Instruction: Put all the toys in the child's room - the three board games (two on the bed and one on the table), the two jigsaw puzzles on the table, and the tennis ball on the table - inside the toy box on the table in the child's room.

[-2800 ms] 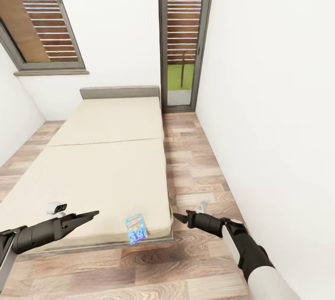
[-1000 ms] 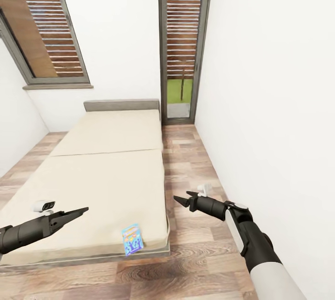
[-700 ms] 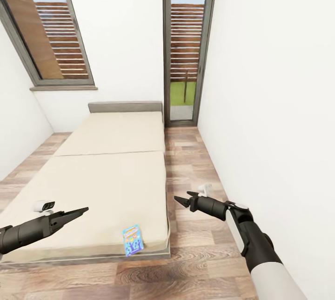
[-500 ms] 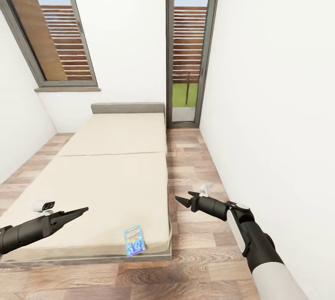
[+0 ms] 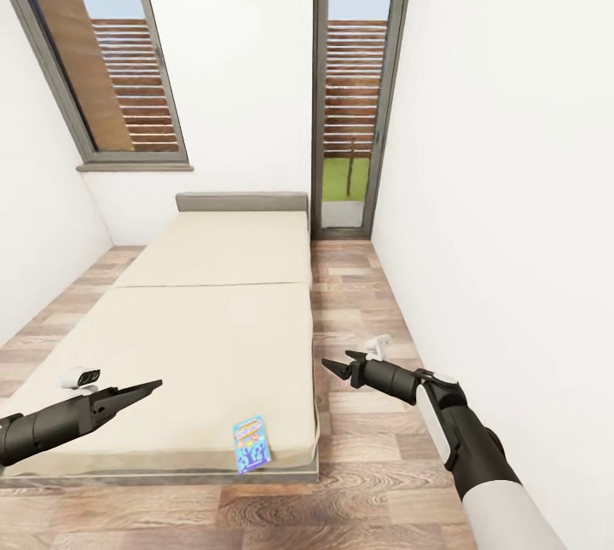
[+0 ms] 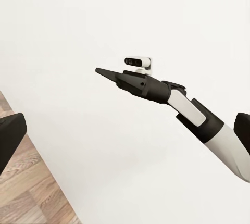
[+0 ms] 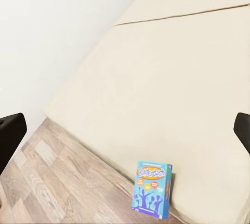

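A blue board game (image 5: pixel 251 445) with cartoon figures lies on the beige bed (image 5: pixel 205 337), at the near corner close to the foot edge; the right wrist view has the game (image 7: pixel 152 187) on the mattress (image 7: pixel 172 78). My left gripper (image 5: pixel 147 387) hovers open over the bed's near left part, well to the left of the game. My right gripper (image 5: pixel 336 365) is open above the floor beside the bed, right of and beyond the game. In the left wrist view the right gripper (image 6: pixel 104 73) stands against the white wall. The toy box, table, puzzles and ball are out of view.
A strip of wooden floor (image 5: pixel 358 337) runs between the bed and the white right wall (image 5: pixel 512 192). A glass door (image 5: pixel 351 98) stands at the far end, a window (image 5: pixel 111 64) at the left. The grey headboard (image 5: pixel 241 201) meets the far wall.
The head view has tilted up and shifted, showing more sky through the window and door. My right arm rose a little at first. The blue game stays on the bed.
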{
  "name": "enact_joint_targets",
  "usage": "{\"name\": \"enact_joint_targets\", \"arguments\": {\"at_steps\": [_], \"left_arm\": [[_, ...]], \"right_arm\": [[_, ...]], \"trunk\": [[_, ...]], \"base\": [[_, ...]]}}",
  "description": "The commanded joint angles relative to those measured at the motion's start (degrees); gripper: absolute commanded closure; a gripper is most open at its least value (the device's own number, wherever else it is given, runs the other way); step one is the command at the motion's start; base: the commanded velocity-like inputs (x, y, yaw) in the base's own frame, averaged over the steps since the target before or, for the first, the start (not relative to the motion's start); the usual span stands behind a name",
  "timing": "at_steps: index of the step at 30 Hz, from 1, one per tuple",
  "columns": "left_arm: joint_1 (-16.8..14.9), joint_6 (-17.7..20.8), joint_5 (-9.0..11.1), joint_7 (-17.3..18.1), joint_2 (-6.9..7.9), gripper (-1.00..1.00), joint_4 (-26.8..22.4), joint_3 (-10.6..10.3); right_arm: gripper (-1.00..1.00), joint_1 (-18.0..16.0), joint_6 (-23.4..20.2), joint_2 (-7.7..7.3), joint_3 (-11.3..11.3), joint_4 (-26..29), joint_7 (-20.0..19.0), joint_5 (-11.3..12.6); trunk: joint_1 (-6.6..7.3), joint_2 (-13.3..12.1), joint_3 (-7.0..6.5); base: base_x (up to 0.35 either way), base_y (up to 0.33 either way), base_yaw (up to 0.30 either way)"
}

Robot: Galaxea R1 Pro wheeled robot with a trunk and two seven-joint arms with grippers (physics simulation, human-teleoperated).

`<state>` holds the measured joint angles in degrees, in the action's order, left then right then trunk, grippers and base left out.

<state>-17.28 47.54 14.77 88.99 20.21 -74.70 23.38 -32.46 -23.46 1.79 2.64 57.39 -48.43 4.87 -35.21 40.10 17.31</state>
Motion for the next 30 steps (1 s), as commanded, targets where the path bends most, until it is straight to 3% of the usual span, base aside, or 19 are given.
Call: {"name": "enact_joint_targets", "arguments": {"at_steps": [1,30], "left_arm": [[0.0,0.6,0.0,0.2,0.01,-1.0,0.0,0.0],[0.0,0.5,-0.1,0.2,0.0,-1.0,0.0,0.0]], "right_arm": [[-1.0,0.0,-0.5,0.05,0.2,0.0,-0.2,0.3],[-1.0,0.0,-0.6,-0.3,0.9,0.0,-0.7,0.6]], "trunk": [[-0.01,0.1,0.07],[-0.01,0.1,0.06]], "base": [[0.0,0.0,0.007],[0.0,0.0,0.0]]}}
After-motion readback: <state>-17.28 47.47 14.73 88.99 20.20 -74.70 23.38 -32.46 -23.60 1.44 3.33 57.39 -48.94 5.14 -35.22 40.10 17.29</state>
